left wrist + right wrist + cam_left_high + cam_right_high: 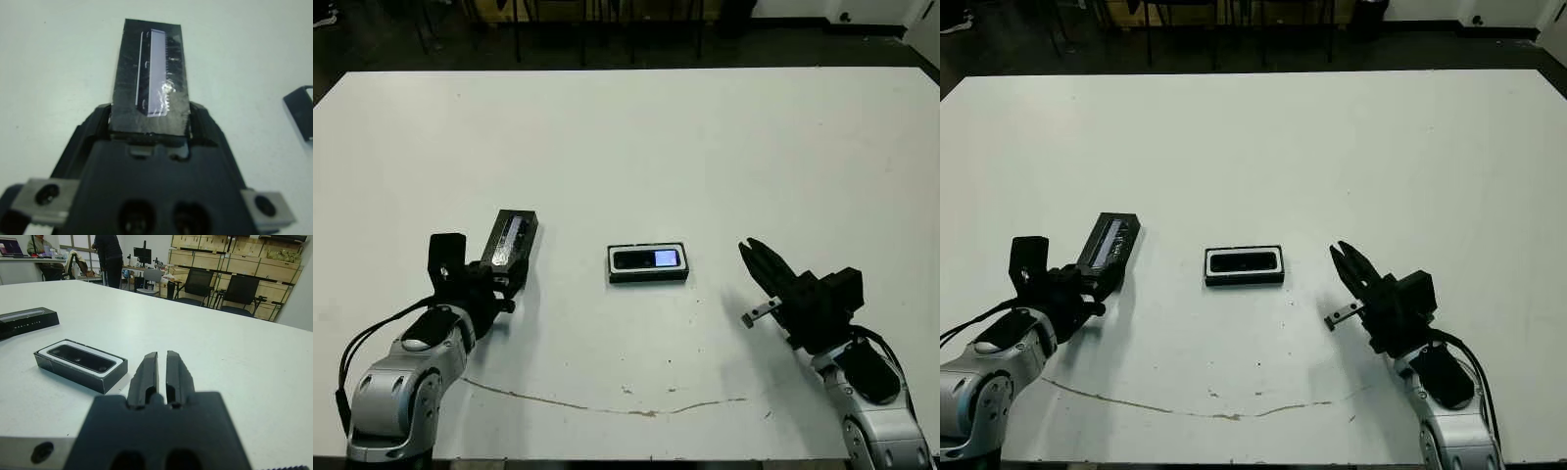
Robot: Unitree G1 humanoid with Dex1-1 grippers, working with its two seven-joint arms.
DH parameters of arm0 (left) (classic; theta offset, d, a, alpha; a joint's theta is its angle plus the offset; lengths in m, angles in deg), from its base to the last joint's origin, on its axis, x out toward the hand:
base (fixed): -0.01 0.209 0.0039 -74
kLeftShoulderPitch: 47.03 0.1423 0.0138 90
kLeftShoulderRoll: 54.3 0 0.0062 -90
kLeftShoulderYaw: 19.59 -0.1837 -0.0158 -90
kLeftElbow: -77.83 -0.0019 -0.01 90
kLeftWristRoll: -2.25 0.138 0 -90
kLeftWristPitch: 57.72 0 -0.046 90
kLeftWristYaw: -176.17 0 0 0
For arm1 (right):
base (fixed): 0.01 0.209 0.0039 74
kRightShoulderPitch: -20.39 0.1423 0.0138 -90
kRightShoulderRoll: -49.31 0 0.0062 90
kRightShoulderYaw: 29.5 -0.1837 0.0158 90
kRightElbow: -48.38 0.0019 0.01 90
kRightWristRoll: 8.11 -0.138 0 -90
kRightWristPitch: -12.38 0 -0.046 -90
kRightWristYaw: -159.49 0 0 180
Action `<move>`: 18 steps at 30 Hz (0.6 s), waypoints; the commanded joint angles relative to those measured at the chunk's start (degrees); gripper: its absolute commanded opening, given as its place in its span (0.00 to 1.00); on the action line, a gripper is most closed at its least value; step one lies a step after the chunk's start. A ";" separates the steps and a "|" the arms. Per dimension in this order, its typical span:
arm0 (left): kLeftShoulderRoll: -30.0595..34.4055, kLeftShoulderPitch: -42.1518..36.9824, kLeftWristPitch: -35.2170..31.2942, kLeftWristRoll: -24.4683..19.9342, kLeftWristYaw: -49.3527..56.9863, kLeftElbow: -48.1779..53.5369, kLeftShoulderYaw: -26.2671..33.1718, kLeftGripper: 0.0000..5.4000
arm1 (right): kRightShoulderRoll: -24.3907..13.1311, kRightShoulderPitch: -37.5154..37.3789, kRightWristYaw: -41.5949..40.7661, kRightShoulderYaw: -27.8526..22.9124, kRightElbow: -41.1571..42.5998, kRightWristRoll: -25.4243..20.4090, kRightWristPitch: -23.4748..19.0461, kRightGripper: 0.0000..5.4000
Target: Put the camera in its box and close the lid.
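Left eye view: camera (647, 259) already seated in the box (648, 276), lid (510, 238) step in hand.
Left pincer (148, 128) is clenched on the lid's near end, the lid sticking out ahead of it past the fingertips, apparently just above the worktop (626, 147). Box lies off to that pincer's right, well apart. Right pincer (162, 372) is empty, fingers nearly together, with the box ahead and to its left. Next, I'd judge: carry the lid over the box, square it, press down.

Left hand (499, 279) grips the lid (510, 239); camera (646, 259) lies in the box (648, 276).
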 commanded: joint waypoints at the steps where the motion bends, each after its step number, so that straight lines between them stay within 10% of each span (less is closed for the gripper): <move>1: 1.51 1.10 -0.18 1.87 0.01 -1.60 -0.81 0.49 | -0.22 -1.02 0.73 0.07 1.88 0.29 -2.05 0.00; 7: 3.04 2.04 5.46 3.33 -2.34 -0.90 -1.43 0.49 | -0.30 -1.45 1.27 0.12 3.45 0.60 -4.12 0.00; 18: 14.40 -8.13 22.50 2.90 -18.63 -5.24 0.01 0.49 | -0.35 1.39 -0.95 -1.32 -5.25 0.27 4.44 0.00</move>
